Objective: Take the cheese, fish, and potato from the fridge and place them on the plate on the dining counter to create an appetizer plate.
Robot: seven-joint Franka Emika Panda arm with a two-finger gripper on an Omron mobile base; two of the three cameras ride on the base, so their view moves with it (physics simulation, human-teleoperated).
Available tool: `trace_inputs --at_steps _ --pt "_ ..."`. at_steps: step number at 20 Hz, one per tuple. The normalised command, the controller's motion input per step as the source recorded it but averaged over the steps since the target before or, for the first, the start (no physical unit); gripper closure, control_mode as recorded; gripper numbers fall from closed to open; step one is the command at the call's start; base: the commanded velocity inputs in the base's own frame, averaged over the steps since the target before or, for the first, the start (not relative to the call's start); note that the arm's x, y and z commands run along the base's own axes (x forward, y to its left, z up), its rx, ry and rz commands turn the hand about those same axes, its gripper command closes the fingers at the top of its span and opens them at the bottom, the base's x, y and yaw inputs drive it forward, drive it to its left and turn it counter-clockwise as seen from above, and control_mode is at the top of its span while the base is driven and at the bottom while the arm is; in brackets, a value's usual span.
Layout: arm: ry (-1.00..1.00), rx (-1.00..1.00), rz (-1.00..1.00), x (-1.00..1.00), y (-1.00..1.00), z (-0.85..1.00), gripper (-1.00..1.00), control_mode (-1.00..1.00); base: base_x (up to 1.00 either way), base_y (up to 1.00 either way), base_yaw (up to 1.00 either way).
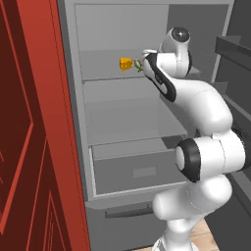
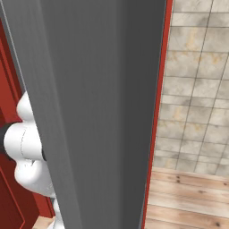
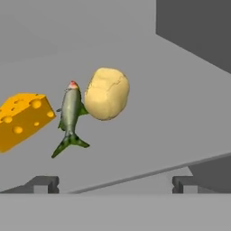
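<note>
In the hand view, three foods lie close together on the fridge's upper shelf [image 3: 180, 113]. The orange cheese [image 3: 22, 119] wedge is at the left, the slim green-grey fish [image 3: 70, 115] in the middle, and the pale potato [image 3: 107, 93] touches the fish's right side. My gripper [image 3: 113, 185] is open, short of them, with nothing between its fingertips [image 3: 43, 184]. From the left base view, the fridge [image 1: 122, 98] stands open. My hand [image 1: 156, 68] reaches to the cheese [image 1: 126, 63] and fish [image 1: 138, 64], and the potato is hidden behind it. The plate and dining counter are out of view.
Below the upper shelf sit a lower shelf [image 1: 132, 125] and a closed drawer [image 1: 137, 171]. Red panelling [image 1: 29, 147] flanks the fridge on the left. A grey fridge panel [image 2: 98, 112] blocks the right base view, with tiled wall [image 2: 197, 89] and wooden floor [image 2: 188, 201] beyond.
</note>
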Motion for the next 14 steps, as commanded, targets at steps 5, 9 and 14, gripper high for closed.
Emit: trace_inputs --at_steps 5,9,14 --pt "0.0 0.0 0.0 0.38 0.0 0.0 -1.0 -1.0 0.0 0.0 0.0" --pt "0.0 0.0 0.0 0.34 0.0 0.0 -1.0 -1.0 0.0 0.0 0.0" --pt "0.0 0.0 0.0 0.32 0.0 0.0 -1.0 -1.0 0.0 0.0 0.0"
